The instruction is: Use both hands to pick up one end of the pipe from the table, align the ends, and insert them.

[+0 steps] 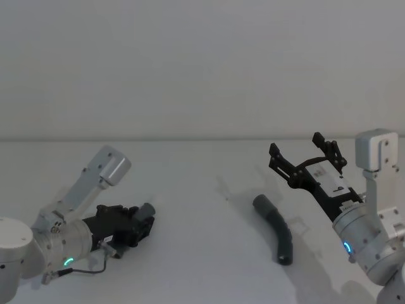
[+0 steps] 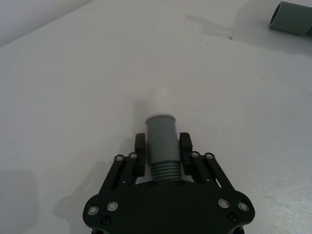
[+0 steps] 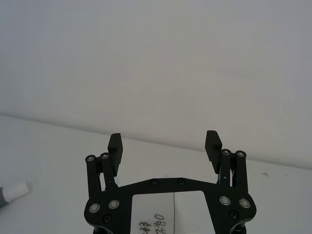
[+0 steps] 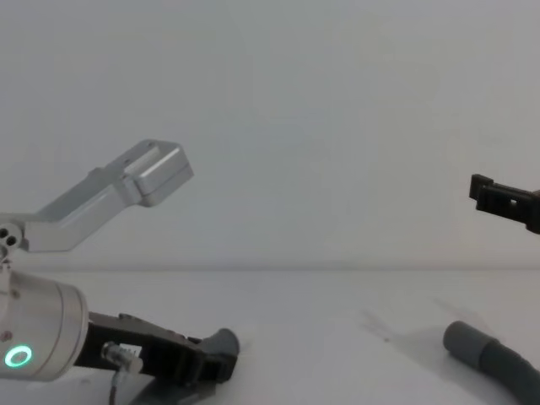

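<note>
Since the dark grey ribbed flexible hose (image 1: pixel 283 237) looked light and bendy, its stiff smooth cuffs seemed the surest holds. The black left claw (image 2: pixel 163 144) gripped the white-tipped grey cuff (image 2: pixel 161 129) at near left; the right claw (image 3: pixel 164 140) hung open above and right of the plain socket cuff (image 1: pixel 261 204) lying on the white counter (image 1: pixel 202 253).

Pipe (image 2: pixel 161 169) just vanishes under the palm of the left gripper (image 2: pixel 163 146), right behind its fingers, and the socket end (image 2: pixel 292 18) way out ahead gets cut off at the edge.
</note>
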